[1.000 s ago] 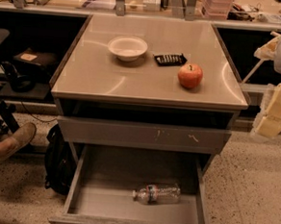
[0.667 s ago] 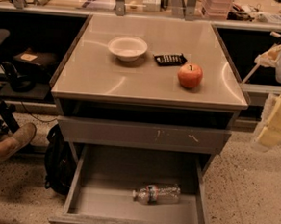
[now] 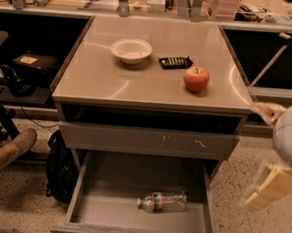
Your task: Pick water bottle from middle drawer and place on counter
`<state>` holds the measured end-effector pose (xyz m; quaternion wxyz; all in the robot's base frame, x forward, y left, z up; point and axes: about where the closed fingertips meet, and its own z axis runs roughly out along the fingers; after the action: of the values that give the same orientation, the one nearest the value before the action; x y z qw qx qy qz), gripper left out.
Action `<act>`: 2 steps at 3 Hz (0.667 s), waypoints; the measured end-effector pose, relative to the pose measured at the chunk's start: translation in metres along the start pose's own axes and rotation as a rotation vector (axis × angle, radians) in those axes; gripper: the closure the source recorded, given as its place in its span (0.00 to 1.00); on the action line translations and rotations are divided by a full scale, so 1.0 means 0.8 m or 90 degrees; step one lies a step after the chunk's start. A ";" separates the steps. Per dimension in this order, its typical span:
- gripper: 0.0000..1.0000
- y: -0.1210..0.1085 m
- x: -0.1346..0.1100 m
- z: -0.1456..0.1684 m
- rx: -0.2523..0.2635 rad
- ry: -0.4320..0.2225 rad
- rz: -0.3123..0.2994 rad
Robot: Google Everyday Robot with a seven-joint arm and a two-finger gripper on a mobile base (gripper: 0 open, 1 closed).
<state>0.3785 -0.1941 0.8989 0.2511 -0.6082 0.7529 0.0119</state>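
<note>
The water bottle (image 3: 162, 201) lay on its side in the pulled-out middle drawer (image 3: 129, 215), near the front. The gripper (image 3: 270, 185) hung to the right of the drawer, well apart from the bottle. It was spread open. On the counter (image 3: 113, 83) sat a white bowl (image 3: 131, 50) and a red apple (image 3: 196, 79).

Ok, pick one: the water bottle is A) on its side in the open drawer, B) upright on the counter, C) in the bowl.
A: the water bottle lies on its side on the middle drawer floor; the gripper is at the right edge, apart from it.
</note>
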 end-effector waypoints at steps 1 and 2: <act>0.00 0.046 0.006 0.078 -0.011 -0.036 0.027; 0.00 0.102 0.010 0.193 -0.066 -0.036 0.058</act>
<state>0.3582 -0.1302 0.7369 0.2401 -0.5846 0.7709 0.0795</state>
